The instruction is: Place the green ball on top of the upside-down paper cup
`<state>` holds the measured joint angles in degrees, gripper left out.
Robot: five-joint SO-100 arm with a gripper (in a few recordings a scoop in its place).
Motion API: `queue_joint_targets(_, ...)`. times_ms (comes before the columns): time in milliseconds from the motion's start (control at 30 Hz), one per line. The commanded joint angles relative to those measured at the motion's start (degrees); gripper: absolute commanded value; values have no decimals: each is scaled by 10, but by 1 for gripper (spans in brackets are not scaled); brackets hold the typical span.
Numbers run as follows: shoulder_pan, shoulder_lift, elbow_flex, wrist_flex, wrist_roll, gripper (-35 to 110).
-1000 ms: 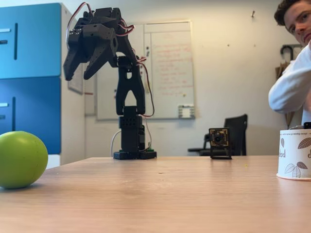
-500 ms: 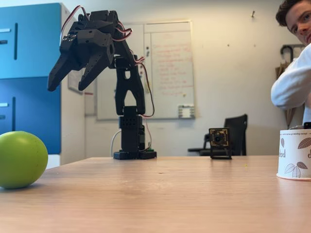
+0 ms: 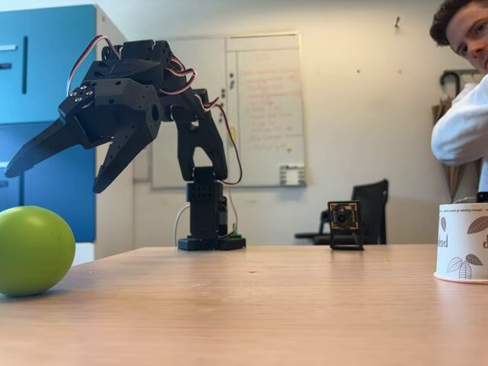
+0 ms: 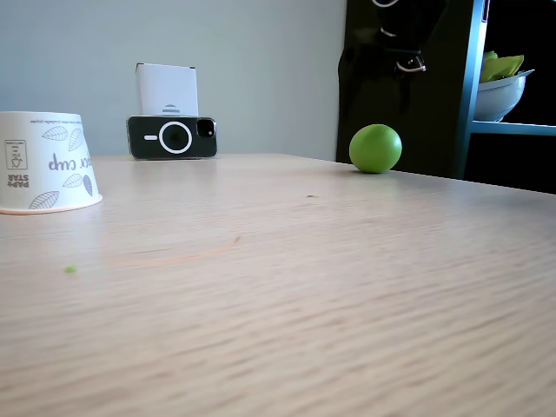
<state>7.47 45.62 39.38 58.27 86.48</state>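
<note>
Wooden table (image 3: 252, 305) in an office, whiteboard behind. Ball (image 3: 34, 251) sat at far left, untouched; also seen in the other fixed view (image 4: 375, 148). Cup (image 3: 463, 242) stood upside down at far right, well apart from it. Over the last second the gripper (image 3: 65, 164) swung down and left toward the ball, jaws spread, empty. Reach under way; grasp not yet made.

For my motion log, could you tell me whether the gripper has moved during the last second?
Yes: the gripper has swung left and down toward the green ball, judged against the whiteboard.
</note>
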Motion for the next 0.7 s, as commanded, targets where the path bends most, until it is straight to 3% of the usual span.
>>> queue_joint_targets(0, 8, -11, -34, -13, -2, 45)
queue_joint_targets(667, 38, -62, -42, 17, -15, 40)
